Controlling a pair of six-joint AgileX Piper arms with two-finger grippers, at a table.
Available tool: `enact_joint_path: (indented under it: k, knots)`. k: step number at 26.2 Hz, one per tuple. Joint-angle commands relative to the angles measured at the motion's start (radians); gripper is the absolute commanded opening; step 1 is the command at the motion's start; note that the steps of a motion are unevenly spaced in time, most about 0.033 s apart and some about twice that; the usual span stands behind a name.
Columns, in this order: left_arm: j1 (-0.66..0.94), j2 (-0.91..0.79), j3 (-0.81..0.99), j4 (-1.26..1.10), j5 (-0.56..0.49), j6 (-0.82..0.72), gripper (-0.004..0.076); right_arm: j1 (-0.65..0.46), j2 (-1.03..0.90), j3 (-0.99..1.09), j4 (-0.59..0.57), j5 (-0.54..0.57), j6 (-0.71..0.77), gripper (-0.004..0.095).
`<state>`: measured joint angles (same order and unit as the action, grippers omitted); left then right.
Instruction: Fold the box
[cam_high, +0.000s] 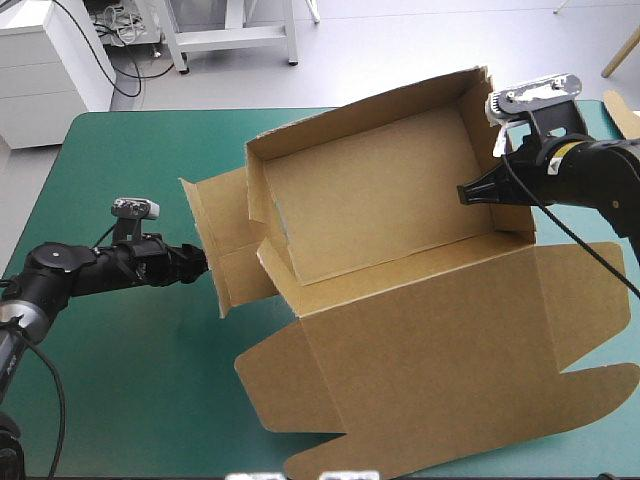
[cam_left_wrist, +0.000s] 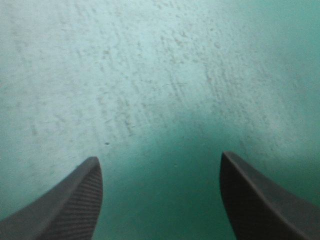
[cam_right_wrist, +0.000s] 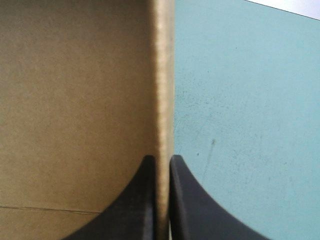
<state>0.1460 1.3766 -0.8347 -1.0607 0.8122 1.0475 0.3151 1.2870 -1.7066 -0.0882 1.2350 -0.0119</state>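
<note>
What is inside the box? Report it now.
Bare board floor in the box, plus the right gripper clamping its wall. The leaning left flap hides floor beneath it.

Raised box, lid flat; right tool on right wall, left tool beside left flap.

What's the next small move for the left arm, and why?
Probably push the left gripper forward to swing the splayed left flap up against the box. Its fingers stand open right at the flap's outer face, the flap leans outward, and the right gripper is shut on the right wall, steadying it.
</note>
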Motion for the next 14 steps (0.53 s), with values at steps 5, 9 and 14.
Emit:
enact_joint_path:
  k: [5,9,14]
  knots:
    - [0.001,-0.019,-0.012,-0.221,0.122,0.154,0.0477,-0.003,-0.007,-0.029,0.000,-0.065,-0.002,-0.0022]
    - [0.001,-0.019,-0.012,-0.278,0.126,0.154,0.0477,-0.003,-0.005,-0.029,0.000,-0.065,-0.002,-0.0021]
    - [0.001,-0.019,-0.012,-0.297,0.204,0.156,0.0477,-0.003,-0.003,-0.029,0.000,-0.065,-0.002,-0.0022]
